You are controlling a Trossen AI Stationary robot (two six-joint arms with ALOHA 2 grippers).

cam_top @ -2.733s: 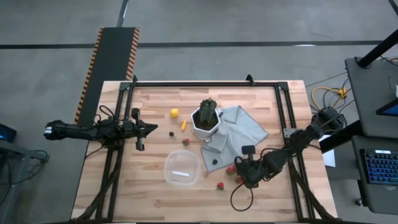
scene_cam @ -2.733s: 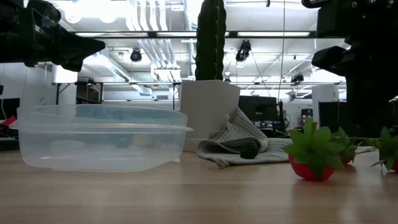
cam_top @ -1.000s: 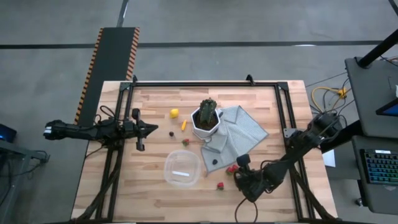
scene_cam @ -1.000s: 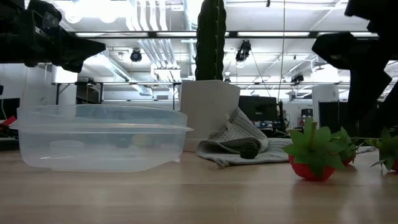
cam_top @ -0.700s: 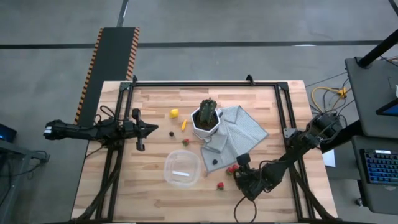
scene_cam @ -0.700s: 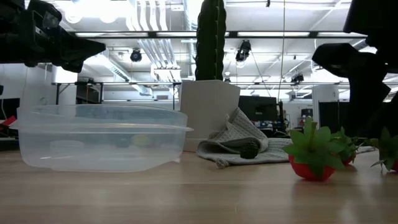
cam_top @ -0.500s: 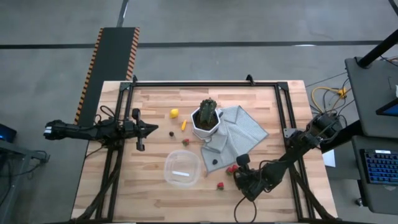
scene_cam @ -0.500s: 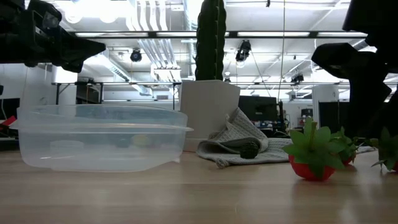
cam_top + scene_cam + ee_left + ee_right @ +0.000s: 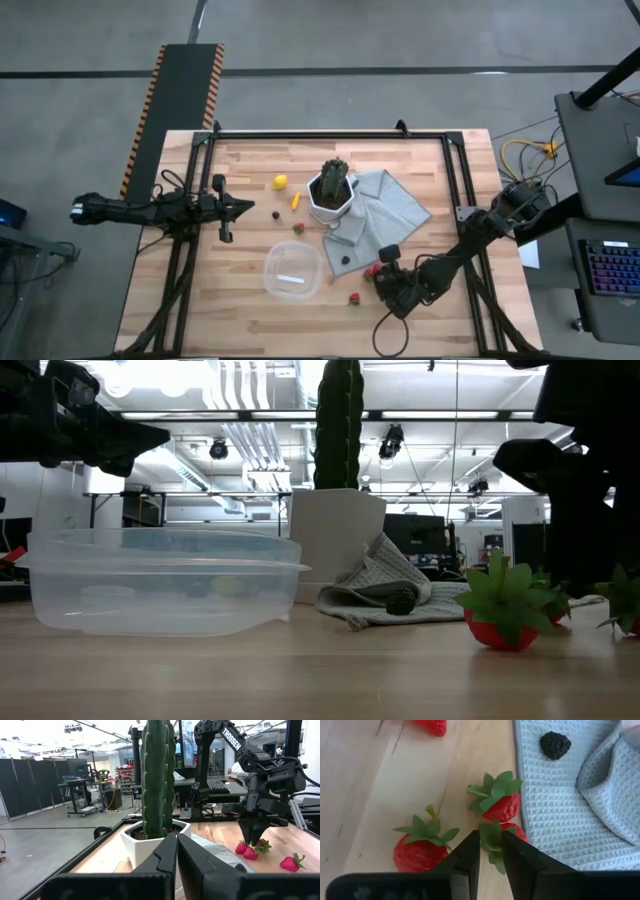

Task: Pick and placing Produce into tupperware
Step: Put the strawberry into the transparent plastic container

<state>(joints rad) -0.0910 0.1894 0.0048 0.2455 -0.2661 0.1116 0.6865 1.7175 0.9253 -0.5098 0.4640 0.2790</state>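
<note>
The clear tupperware [image 9: 292, 270] stands empty near the table's front. A lemon [image 9: 281, 181], an orange piece [image 9: 295, 201], a dark berry [image 9: 276, 213] and a strawberry [image 9: 298, 228] lie beyond it. Another dark berry [image 9: 556, 745] lies on the grey cloth. My right gripper [image 9: 490, 851] is open by a narrow gap. It points down over two strawberries [image 9: 373, 270] at the cloth's edge. One strawberry's leaf crown [image 9: 492, 837] shows in the gap. A third strawberry [image 9: 422, 851] lies beside it. My left gripper [image 9: 247, 207] waits shut at the table's left. My right gripper comes from above, fingers pointing down, one fingertip [image 9: 470, 847] on either side of a strawberry's green leaf crown. The strawberry lies on the table at the cloth's edge. I cannot tell whether the fingers touch it.
A green cactus in a white faceted pot [image 9: 332, 192] stands at the table's middle beside the folded grey cloth [image 9: 390, 210]. One more strawberry [image 9: 353, 298] lies to the right of the tupperware. Black frame rails [image 9: 330, 135] run along the table's edges.
My right gripper has moved a little toward the table's left and gone down onto the pair of strawberries at the cloth's edge. The fruit and the tupperware have stayed where they were.
</note>
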